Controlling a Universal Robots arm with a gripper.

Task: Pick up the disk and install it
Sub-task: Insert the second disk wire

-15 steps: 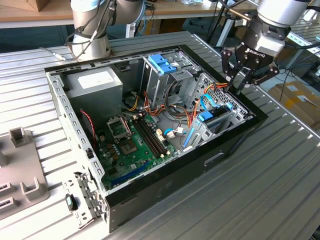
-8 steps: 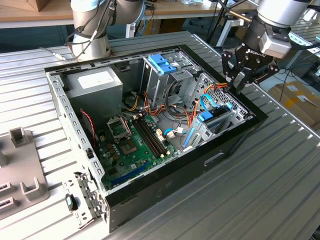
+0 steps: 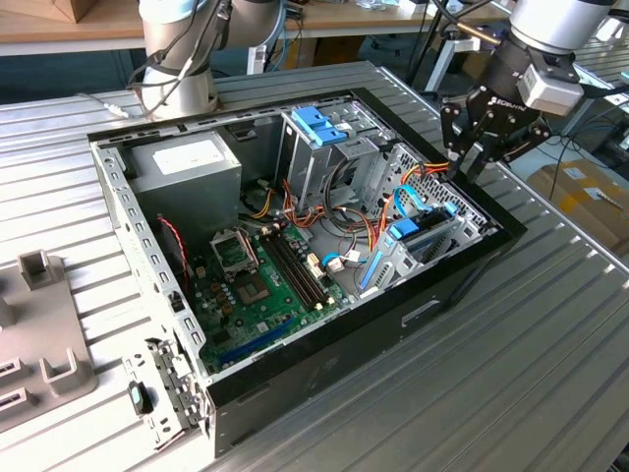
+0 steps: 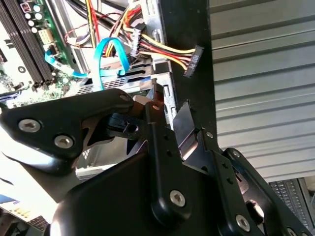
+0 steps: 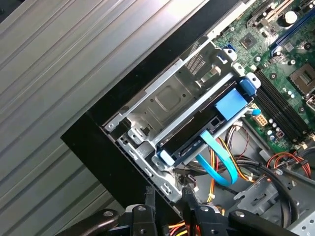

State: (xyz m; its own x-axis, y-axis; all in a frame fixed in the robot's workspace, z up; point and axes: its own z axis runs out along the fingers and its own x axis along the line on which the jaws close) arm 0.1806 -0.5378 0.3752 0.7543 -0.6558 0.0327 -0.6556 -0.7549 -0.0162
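Where the open computer case point(image 3: 324, 364) sits on the ribbed metal table point(image 3: 521, 374), the gripper point(image 3: 462, 162) hangs over the case's far corner, in the upper right of the exterior view. It is just above the rim of the case and it holds nothing. In the first wrist view the gripper point(image 5: 170, 199) has its two dark fingers point(image 5: 189, 196) a little way apart, and the gap between them has only the case edge behind it.

The disk point(image 5: 229, 104) is not in the gripper. It stands on its edge inside the silver drive cage point(image 5: 172, 98) at that same corner of the case, in the lower slot. Its bright blue frame shows at both ends. In the exterior view the disk point(image 3: 408, 233) is the blue bit on the right side of the case, below the gripper.

A light blue flat cable point(image 5: 216, 162) loops out just beside the disk. Red, yellow and orange wires point(image 4: 162, 49) run close by in the second wrist view.

In the exterior view:
- The green board point(image 3: 256, 285) fills the middle of the case.
- A grey box with a white sticker point(image 3: 187, 162) sits in the upper left part.
- A bare blue bracket point(image 3: 319, 123) stands up at the back, well apart from the disk.
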